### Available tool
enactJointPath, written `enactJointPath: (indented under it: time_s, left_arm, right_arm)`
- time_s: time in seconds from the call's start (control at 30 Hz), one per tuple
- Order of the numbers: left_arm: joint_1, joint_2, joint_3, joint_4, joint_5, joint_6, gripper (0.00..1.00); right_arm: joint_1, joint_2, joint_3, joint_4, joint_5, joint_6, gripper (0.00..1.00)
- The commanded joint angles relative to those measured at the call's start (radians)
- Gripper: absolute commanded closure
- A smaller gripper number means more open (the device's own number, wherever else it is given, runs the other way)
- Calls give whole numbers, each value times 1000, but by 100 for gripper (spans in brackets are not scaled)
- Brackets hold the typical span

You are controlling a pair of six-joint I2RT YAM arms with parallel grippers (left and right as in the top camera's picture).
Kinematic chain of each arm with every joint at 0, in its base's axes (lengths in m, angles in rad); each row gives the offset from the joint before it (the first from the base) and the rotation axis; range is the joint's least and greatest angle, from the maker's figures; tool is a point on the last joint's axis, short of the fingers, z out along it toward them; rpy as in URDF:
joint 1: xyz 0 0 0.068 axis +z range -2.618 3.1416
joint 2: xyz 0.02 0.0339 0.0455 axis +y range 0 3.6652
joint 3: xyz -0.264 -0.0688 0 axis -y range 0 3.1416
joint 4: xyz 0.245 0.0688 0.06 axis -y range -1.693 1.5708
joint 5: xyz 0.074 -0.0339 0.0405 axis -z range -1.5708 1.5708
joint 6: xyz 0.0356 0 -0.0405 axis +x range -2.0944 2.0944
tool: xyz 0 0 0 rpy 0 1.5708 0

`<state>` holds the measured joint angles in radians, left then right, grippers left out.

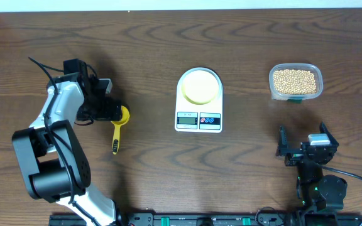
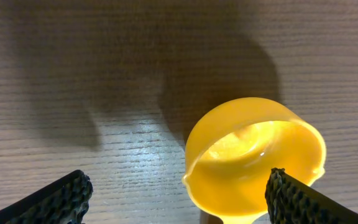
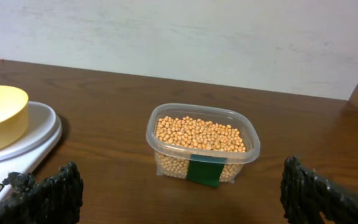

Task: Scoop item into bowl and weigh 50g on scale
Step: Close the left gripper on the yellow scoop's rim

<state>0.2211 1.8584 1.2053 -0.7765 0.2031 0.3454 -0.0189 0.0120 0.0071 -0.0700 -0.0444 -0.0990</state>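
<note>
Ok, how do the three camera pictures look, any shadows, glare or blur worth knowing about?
Overhead view: even light, everything sharp. Left wrist view: a broad shadow darkens the table beyond the yellow scoop, with a bright highlight inside its cup. Right wrist view: the beans are crisp, the jaws in the foreground slightly soft.

Lab: wood table (image 1: 168,176) w/ robot arms (image 1: 55,125)

A dark wood-grain table (image 1: 43,37) (evenly lit) meets a pale, scuffed wall (image 3: 229,37).
</note>
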Motion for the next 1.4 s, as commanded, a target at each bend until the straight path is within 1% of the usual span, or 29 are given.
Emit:
enactJointPath:
  time_s: [0.0,0.9,1.37]
  left_arm:
    - [5,19,-11,5,-14,13,9]
    - [5,81,-11,31,-14,13,9]
    - [5,83,-11,27,-13,13,9]
  right_arm:
    - [-8,-6,-2,-5,11,-3,1]
    - [-8,-6,-2,-5,12,-3,1]
    - [-8,-6,-2,-5,12,-3,1]
